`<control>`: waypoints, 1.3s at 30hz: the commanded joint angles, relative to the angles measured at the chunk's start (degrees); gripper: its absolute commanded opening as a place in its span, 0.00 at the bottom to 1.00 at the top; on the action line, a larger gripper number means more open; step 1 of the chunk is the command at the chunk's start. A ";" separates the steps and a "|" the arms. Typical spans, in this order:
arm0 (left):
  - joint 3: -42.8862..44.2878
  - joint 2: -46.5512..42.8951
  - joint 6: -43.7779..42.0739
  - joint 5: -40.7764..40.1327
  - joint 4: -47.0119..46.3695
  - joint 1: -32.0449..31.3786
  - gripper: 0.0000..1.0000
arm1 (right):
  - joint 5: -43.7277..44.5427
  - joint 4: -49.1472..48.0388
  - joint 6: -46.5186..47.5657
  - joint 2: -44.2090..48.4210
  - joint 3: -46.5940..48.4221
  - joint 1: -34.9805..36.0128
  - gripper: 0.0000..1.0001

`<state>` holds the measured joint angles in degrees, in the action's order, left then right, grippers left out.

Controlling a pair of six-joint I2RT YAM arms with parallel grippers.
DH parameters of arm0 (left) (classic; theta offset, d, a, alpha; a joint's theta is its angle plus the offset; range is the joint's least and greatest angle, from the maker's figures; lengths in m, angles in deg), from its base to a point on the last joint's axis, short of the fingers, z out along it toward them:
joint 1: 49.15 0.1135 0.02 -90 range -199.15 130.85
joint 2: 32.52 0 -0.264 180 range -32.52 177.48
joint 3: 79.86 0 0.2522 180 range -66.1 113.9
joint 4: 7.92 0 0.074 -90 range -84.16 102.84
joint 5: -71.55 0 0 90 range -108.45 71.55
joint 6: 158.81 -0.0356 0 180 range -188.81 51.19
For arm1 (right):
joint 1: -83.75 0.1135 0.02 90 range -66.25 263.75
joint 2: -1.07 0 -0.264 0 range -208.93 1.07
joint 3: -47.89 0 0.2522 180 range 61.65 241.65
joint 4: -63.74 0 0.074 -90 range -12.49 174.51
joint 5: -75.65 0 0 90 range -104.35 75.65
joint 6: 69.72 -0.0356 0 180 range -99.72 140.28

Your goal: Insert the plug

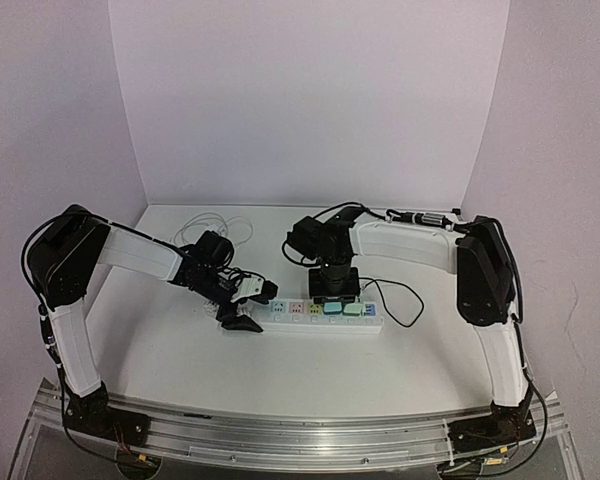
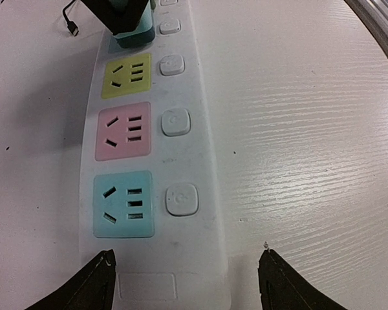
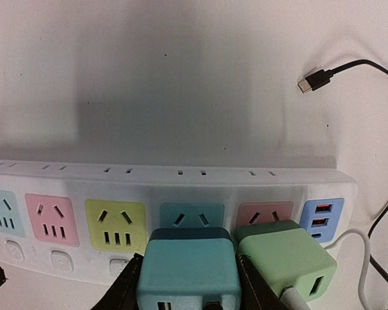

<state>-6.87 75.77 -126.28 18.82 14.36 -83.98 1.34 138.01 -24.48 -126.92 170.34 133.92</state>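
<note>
A white power strip [image 1: 280, 322] with coloured sockets lies across the table. My right gripper [image 1: 337, 290] is shut on a teal plug [image 3: 189, 274] and holds it at the strip's teal socket [image 3: 191, 213], covering that socket's lower slots. How deep the pins sit is hidden. A green plug [image 3: 284, 258] sits in the pink socket beside it. My left gripper [image 1: 248, 305] is open, with one fingertip on each side of the strip's left end [image 2: 200, 161]. The teal plug also shows in the left wrist view [image 2: 129, 19].
A black cable with a USB-C end [image 3: 317, 79] lies behind the strip. A loop of black cable [image 1: 405, 300] lies to its right. A coil of white cable [image 1: 215, 228] lies at the back left. White walls enclose the table.
</note>
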 commanded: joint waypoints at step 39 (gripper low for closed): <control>6.31 0.30 3.94 2.75 0.56 -0.17 0.75 | -0.72 3.27 3.20 -2.16 0.97 -1.11 0.50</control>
<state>-3.25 75.92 -123.43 19.56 14.98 -83.98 0.38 137.69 -22.66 -126.61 170.53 133.59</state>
